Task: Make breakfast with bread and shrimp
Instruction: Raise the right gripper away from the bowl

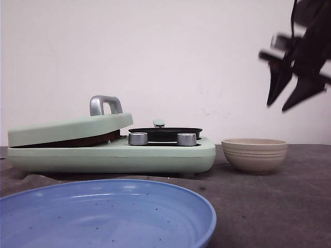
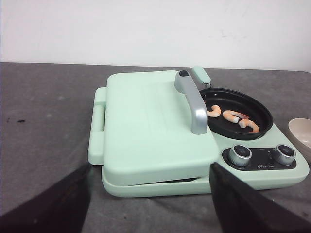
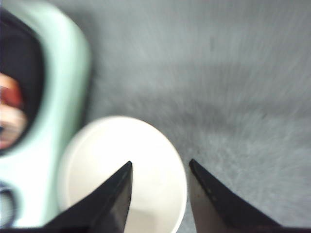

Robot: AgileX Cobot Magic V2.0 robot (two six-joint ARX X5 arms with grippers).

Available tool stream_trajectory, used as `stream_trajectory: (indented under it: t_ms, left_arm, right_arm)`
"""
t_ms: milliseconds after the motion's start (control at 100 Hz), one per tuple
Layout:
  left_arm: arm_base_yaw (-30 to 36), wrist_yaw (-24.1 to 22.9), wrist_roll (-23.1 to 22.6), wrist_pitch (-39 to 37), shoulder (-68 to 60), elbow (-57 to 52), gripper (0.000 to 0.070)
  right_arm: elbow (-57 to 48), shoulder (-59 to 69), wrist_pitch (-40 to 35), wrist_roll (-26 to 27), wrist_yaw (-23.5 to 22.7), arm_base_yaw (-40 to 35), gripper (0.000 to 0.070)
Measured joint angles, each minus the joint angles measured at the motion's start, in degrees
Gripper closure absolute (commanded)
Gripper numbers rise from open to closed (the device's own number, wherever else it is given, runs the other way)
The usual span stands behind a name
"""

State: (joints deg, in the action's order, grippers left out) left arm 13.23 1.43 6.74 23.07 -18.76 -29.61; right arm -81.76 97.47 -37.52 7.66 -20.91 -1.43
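A mint-green breakfast maker (image 1: 111, 152) sits on a dark grey worktop (image 1: 269, 206), toward the far left side. Its flat hinged lid (image 2: 146, 126), with a silver handle (image 2: 193, 103), is lowered over the griddle half but rests slightly ajar. No bread shows in any view; whether it lies under the lid cannot be told. At the appliance's right end a small black pan (image 2: 238, 112) holds three pink shrimp (image 2: 235, 116), above two silver knobs (image 1: 162, 139). A beige ribbed bowl (image 1: 254, 154) stands just beside the appliance's right end. A blue plate (image 1: 103, 217) lies at the worktop's near edge. The right gripper (image 1: 288, 98) hangs high above the bowl, fingers spread apart and holding nothing, blurred. The left gripper (image 2: 150, 204) faces the lid from the near side, its dark fingers (image 2: 243, 199) set wide and holding nothing.
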Motion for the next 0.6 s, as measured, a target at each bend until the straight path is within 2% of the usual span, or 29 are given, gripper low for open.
stream_trajectory:
  t_ms: [290,370,460,540,560,600]
  left_arm:
    - [0.0,0.0,0.0,0.3,0.0,0.0,0.0309]
    - [0.0,0.0,0.0,0.3,0.0,0.0,0.0329]
    - [0.0,0.0,0.1,0.1,0.0,0.0,0.0471]
    - [0.0,0.0,0.2,-1.2,0.0,0.0,0.0643]
    - [0.0,0.0,0.2,-1.6,0.0,0.0,0.0687]
    - [0.0,0.0,0.4,-2.2,0.0,0.0,0.07]
  right_arm:
    - [0.0,-12.7,-0.8,-0.1,-1.9,-0.3,0.0484]
    - [0.0,-17.0,-1.6,-0.4,-2.0,-0.7,0.0497]
    - [0.0,-20.6,-2.6,-1.0,-2.0,-1.3,0.0556]
    - [0.0,-23.3,-3.0,-1.5,-1.9,-2.6,0.0691]
    - [0.0,-24.1,-3.0,-1.5,-2.0,-3.2,0.07]
    - [0.0,-25.3,-3.0,-1.6,-2.0,-4.2,0.07]
